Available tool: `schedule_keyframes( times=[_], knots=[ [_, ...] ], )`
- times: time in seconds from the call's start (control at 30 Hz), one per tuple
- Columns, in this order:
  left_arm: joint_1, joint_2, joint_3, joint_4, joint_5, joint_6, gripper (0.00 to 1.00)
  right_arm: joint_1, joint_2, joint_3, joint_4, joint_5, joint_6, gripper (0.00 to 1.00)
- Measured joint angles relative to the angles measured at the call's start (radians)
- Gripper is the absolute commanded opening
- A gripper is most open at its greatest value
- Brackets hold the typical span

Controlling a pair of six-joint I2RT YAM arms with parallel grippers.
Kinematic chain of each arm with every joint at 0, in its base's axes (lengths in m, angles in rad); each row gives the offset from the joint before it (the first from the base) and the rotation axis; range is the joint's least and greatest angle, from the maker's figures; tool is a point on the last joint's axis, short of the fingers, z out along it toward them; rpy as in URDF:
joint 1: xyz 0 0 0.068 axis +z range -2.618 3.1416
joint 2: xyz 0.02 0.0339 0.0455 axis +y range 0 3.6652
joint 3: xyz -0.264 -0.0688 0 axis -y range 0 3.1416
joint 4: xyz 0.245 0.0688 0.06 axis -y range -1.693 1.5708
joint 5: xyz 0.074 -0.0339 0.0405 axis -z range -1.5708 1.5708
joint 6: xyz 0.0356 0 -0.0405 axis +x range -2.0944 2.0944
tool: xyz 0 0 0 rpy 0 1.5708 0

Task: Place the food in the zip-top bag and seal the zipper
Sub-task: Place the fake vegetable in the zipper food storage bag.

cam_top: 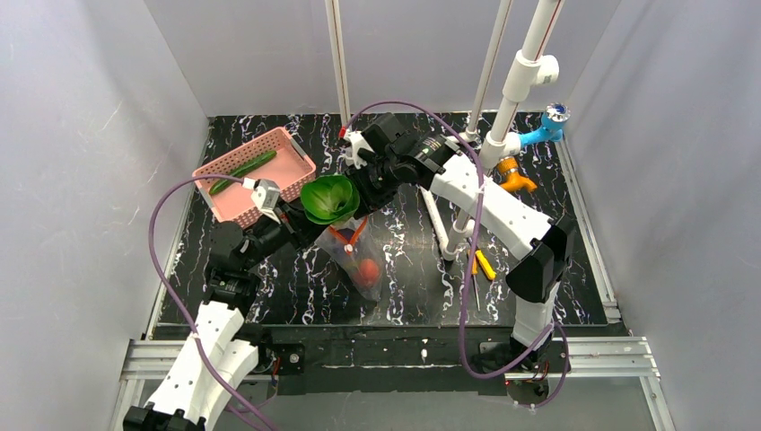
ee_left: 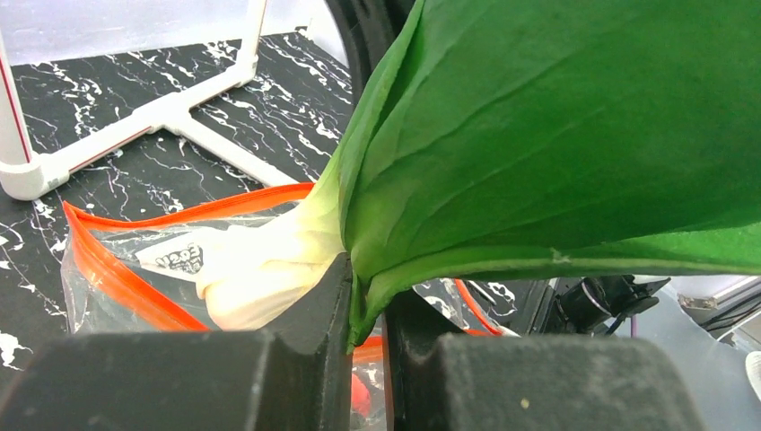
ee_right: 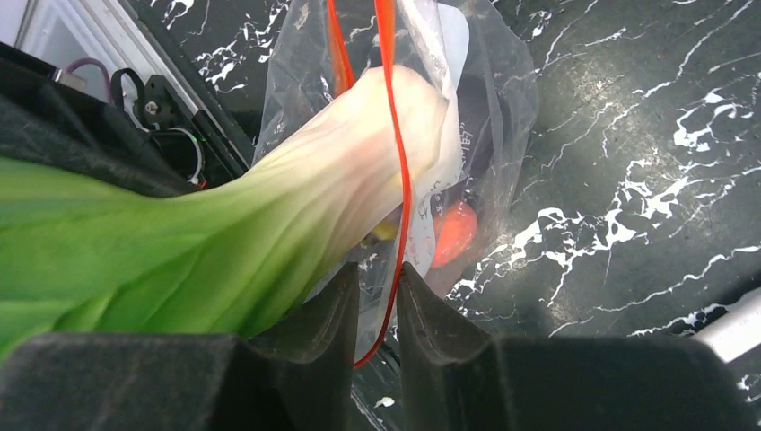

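Observation:
My left gripper (ee_left: 368, 287) is shut on the leaf edge of the green bok choy (ee_left: 538, 135), which hangs over the clear zip-top bag (cam_top: 359, 260). The white stem (ee_right: 386, 126) pokes into the bag's mouth between the red-orange zipper strips (ee_right: 401, 180). My right gripper (ee_right: 379, 274) stands slightly open, and one zipper strip runs loosely through the gap between its fingers. An orange-red tomato (ee_right: 453, 232) lies inside the bag. A slim green cucumber (cam_top: 244, 171) lies in the pink basket (cam_top: 292, 148) at the back left.
A white pipe frame (cam_top: 502, 108) with blue and orange fittings (cam_top: 543, 135) rises at the back right. Yellow-handled tools (cam_top: 485, 263) lie beside the right arm. Grey walls close in the black marbled table (cam_top: 413, 296) on three sides.

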Motion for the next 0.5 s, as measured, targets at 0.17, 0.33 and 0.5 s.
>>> schedule_keyframes(
  times=[0.17,0.33,0.5],
  knots=[
    [0.000,0.042,0.000,0.013,0.001,0.001,0.00,0.008,-0.014,-0.003,-0.010,0.042,-0.003,0.17],
    [0.000,0.087,0.000,0.064,0.001,-0.015,0.00,0.006,-0.014,-0.011,-0.007,0.066,-0.006,0.01],
    [0.000,0.145,0.000,0.121,-0.010,-0.034,0.00,0.002,-0.014,-0.024,0.011,0.070,-0.010,0.01]
  ],
)
